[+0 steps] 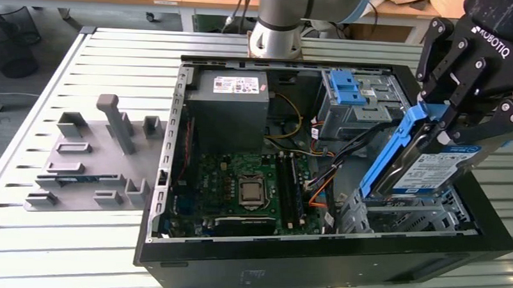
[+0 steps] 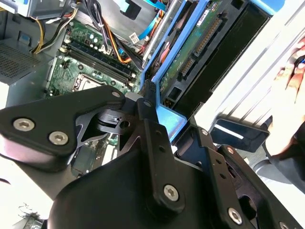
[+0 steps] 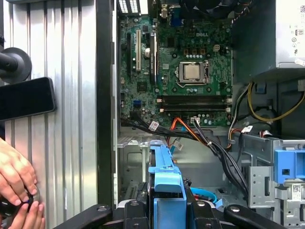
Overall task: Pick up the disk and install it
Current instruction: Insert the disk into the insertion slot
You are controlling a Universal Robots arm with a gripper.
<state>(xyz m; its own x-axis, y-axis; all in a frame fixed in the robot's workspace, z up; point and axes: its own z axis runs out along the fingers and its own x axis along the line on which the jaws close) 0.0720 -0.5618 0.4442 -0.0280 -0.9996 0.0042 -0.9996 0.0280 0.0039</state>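
My gripper (image 1: 449, 125) is black; the disk (image 1: 435, 169) wears a blue-and-white label inside a blue carrier (image 1: 391, 158); motherboard (image 1: 238, 182) green; table (image 1: 114, 62) ribbed silver; case (image 1: 321, 261) black.

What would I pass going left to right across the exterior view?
Grey plastic block with slots → green circuit board → silver metal disk in a blue plastic bracket, held by the black gripper.

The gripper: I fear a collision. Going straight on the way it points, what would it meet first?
Probably the metal drive cage below the disk that the gripper holds tilted; the disk's lower edge would reach it first, though depth is unclear.
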